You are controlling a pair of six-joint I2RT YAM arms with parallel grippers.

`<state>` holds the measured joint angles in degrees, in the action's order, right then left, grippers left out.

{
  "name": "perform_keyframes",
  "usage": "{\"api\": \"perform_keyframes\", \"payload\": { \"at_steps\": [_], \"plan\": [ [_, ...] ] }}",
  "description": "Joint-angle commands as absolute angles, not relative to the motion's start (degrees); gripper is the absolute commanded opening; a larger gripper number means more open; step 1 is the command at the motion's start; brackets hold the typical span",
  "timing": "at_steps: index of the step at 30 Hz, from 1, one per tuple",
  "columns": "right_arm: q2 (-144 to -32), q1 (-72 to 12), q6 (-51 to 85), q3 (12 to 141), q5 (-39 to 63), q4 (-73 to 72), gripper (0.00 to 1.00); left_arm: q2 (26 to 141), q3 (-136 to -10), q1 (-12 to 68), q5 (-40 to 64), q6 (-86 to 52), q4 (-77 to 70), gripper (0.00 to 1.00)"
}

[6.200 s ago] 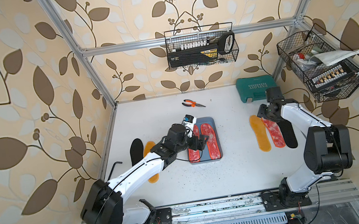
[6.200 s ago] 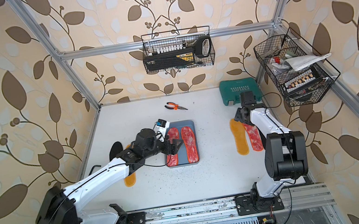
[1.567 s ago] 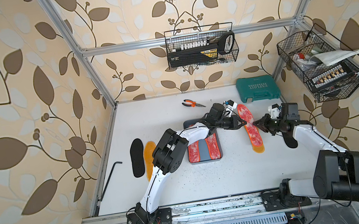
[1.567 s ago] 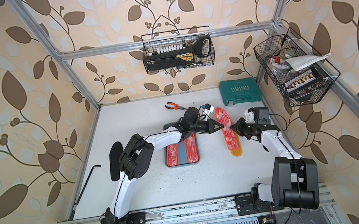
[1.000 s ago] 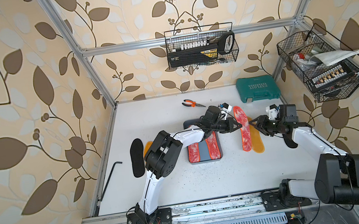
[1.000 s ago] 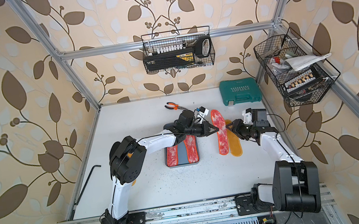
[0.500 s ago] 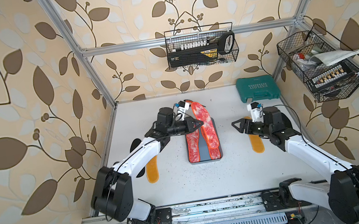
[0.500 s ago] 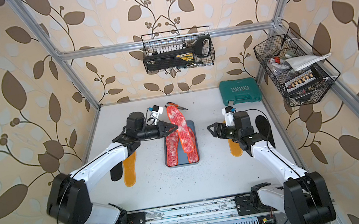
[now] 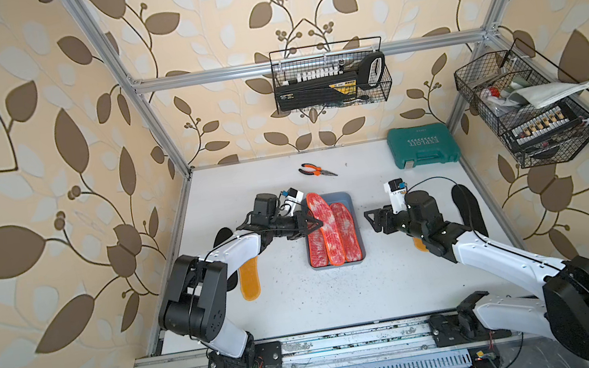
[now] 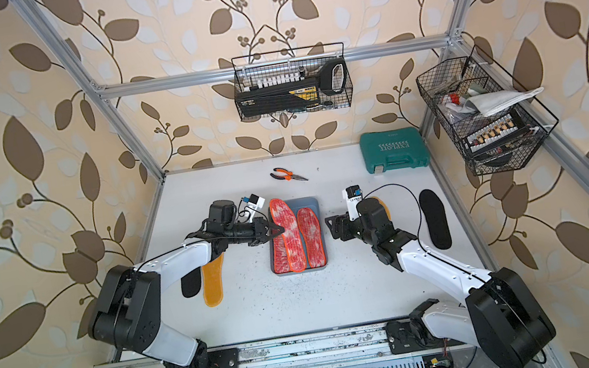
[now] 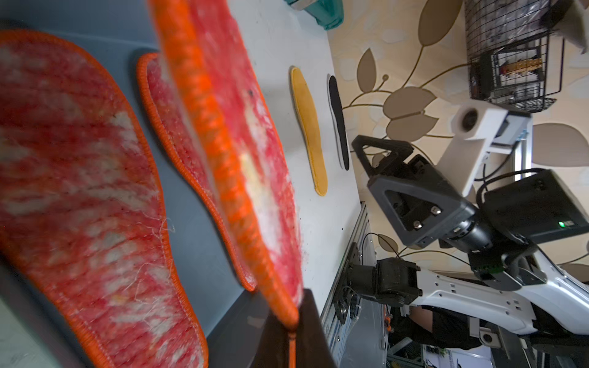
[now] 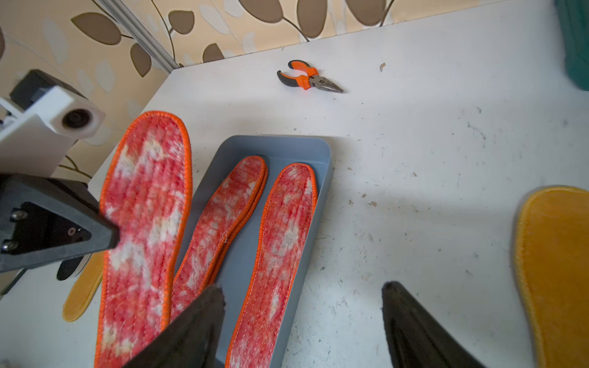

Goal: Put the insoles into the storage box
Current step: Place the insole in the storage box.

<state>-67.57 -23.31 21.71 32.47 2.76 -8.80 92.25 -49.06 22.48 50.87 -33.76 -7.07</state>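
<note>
Three red-speckled insoles point(image 12: 283, 239) seem to lie in the storage box point(image 12: 280, 148) already (the doubled orange edging in the right wrist view suggests two are stacked). The fourth insole point(image 9: 327, 234) hangs over the box's left side, tilted on edge, with your left hand point(image 9: 314, 225) clenched on its long orange rim about midway along. The step in hand is to lay it in, so roll the wrist until the pad lies flat and parallel with the ones below. Line it up lengthwise with the box before you come down. Its toe end appears to reach past the far wall, but the box looks a little longer than the pads, so expect it to fit once lined up. Lower until the pad rests on the others, then let go and draw the hand off sideways to the left rather than up through the soft edge, which could drag it out. Your right hand point(image 9: 374, 222) hovers released and empty above the worktop point(image 9: 304, 303) just right of the box; hold it clear. An orange-yellow insole point(image 12: 554, 270) lies beside it, a likely next pick.
</note>
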Motion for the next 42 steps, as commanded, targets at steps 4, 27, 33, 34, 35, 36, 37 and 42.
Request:
{"api": "perform_keyframes", "payload": {
  "at_steps": [4, 27, 33, 34, 35, 36, 37, 42],
  "plan": [
    [-68.92, -23.57, 23.09, 32.77, -1.61, -9.84, 0.80, 97.00, -55.81, 23.21, 55.18, -29.74, -7.85, 0.00],
    [-70.99, -23.77, 24.00, 35.06, 0.48, -7.74, 0.80, 111.21, -62.60, 28.15, 50.80, -37.03, -14.33, 0.00],
    [-70.79, -23.78, 23.78, 35.33, 0.56, -7.11, 0.80, 113.10, -64.68, 29.06, 50.71, -37.53, -14.41, 0.00],
    [-70.83, -23.74, 23.69, 35.52, 0.69, -6.97, 0.80, 113.26, -64.96, 29.11, 50.79, -37.53, -14.22, 0.00],
    [-70.78, -23.78, 23.55, 35.59, 0.47, -6.74, 0.80, 113.54, -65.38, 29.14, 50.67, -37.52, -13.87, 0.00],
    [-70.92, -23.80, 23.57, 35.66, 0.12, -6.44, 0.80, 113.76, -65.65, 29.19, 50.58, -37.50, -13.63, 0.00],
    [-70.96, -23.75, 23.55, 35.69, 0.00, -6.30, 0.80, 113.88, -65.66, 29.21, 50.46, -37.53, -13.51, 0.00],
    [-71.19, -23.77, 23.62, 36.01, 0.22, -5.98, 0.80, 115.16, -66.42, 29.31, 50.49, -37.18, -12.35, 0.00]
  ]
}}
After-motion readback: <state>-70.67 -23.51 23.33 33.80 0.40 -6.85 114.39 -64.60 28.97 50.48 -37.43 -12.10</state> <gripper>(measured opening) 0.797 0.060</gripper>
